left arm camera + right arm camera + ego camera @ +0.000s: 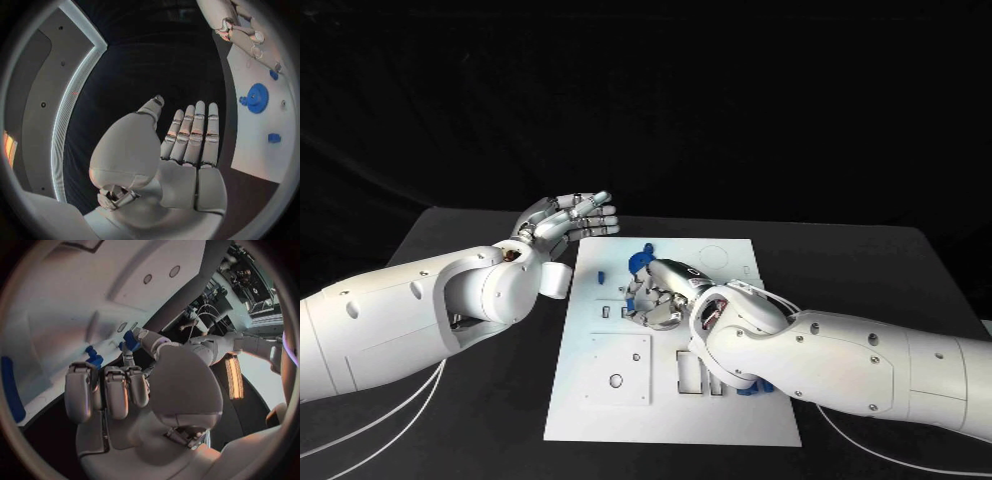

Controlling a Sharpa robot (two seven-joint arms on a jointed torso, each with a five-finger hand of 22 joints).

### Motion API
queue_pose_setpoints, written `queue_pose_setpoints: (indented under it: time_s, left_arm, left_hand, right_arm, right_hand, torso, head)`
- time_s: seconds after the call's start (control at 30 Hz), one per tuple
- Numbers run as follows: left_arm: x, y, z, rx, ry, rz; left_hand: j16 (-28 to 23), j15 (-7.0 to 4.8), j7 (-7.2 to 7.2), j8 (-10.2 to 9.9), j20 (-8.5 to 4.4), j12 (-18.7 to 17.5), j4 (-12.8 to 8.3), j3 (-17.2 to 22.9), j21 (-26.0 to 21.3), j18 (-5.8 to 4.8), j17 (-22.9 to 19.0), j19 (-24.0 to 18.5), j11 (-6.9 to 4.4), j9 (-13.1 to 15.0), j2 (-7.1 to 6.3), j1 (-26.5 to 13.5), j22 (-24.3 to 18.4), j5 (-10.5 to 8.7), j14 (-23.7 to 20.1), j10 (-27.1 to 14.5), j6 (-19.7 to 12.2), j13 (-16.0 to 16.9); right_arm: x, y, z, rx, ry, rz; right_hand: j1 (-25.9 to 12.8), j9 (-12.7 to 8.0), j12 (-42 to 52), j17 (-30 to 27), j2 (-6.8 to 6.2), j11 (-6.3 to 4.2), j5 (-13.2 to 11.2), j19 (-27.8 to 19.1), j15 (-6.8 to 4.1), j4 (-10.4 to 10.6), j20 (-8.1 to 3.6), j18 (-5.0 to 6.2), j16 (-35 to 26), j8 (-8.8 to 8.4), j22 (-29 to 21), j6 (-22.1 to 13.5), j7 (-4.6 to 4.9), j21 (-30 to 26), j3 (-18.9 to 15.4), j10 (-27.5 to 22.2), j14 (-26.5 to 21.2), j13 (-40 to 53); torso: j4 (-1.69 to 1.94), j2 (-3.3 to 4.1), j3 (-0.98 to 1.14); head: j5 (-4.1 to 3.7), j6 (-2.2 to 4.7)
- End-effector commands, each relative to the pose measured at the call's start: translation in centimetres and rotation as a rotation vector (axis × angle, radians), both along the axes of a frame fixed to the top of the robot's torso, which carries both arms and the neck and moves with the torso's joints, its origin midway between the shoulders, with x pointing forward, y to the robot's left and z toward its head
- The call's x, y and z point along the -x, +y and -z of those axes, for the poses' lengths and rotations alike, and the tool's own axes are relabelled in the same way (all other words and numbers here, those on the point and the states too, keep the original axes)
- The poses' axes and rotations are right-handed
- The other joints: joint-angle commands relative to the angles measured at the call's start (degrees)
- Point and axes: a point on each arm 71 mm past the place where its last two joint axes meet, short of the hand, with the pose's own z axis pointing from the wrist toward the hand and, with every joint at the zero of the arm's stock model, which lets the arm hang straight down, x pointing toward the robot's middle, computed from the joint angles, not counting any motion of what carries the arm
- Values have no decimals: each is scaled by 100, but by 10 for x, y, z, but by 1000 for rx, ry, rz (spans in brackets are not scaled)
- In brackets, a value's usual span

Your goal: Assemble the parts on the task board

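Meanwhile, the left hand (567,218) hovers just off the task board's (610,415) far left corner, fingers (195,131) straight, together and empty; it should stay clear. On the board lies a blue gear (256,97), with small blue parts (274,137) nearby. Farther right, the right hand (669,292) sits over the board's middle, fingers curled downward around a blue part (131,340), apparently pinching it. Seating it likely needs a straight, gentle press.

Head view: high, looking down on bench (473,420) and task board (675,415). Wrist views: close behind each hand's fingers (197,130). Shared by all: task board.
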Motion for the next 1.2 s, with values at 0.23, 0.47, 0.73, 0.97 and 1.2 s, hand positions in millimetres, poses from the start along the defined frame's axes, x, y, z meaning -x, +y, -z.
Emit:
queue_pose_setpoints:
  time_s: [0.23,0.47,0.73,0.97,1.2]
  left_arm:
    - [1,-3,-1,14,-7,23]
    - [2,-3,-2,17,-8,30]
    - [2,-3,-2,18,-8,30]
    - [2,-2,-2,17,-8,29]
    - [2,-2,-2,17,-7,29]
  left_hand:
    - [-32,2,219,11,12,-39,7,-23,-39,64,7,48,8,0,44,-25,-5,-24,14,32,-15,3]
    - [-35,3,217,15,12,-43,10,-29,-41,64,11,48,7,1,49,-31,-8,-34,13,38,-13,3]
    - [-35,3,217,15,12,-43,10,-29,-41,64,11,48,7,1,49,-31,-8,-34,13,38,-13,3]
    - [-39,4,218,17,12,-49,11,-38,-43,64,13,48,8,1,45,-36,-12,-38,10,38,-15,2]
    - [-39,4,218,17,12,-49,11,-38,-43,64,13,48,8,1,45,-36,-12,-38,10,38,-15,2]
  right_arm:
    - [0,2,8,64,-8,-7]
    - [-1,1,12,84,-10,-7]
    - [-2,0,14,101,-16,-3]
    - [-3,-1,15,103,-28,1]
    - [-3,-1,15,100,-35,1]
  right_hand:
    - [-78,234,-43,1509,-14,-10,39,4,-33,23,-26,-82,23,55,717,177,-193,-26,5,209,596,966]
    - [-131,236,-62,1509,-71,1,31,-5,-25,38,-20,-78,23,27,705,150,-180,-43,-9,193,596,947]
    - [-149,235,-78,1509,-113,8,24,-7,-19,35,-16,-77,23,6,702,128,-171,-49,-16,180,596,931]
    - [-171,230,-87,1509,-155,22,19,-15,-9,36,-9,-74,23,-28,691,90,-152,-65,-21,171,596,922]
    - [-206,211,-130,1509,-249,70,28,-28,28,30,20,-69,23,-126,675,-26,-95,-92,-34,134,596,878]
  torso:
    - [4,1,1]
    - [-2,3,-3]
    - [9,1,-3]
    - [2,-2,-2]
    - [1,-1,-1]
  head:
    - [18,-25]
    - [19,-46]
    - [25,-67]
    - [32,-76]
    - [37,-79]
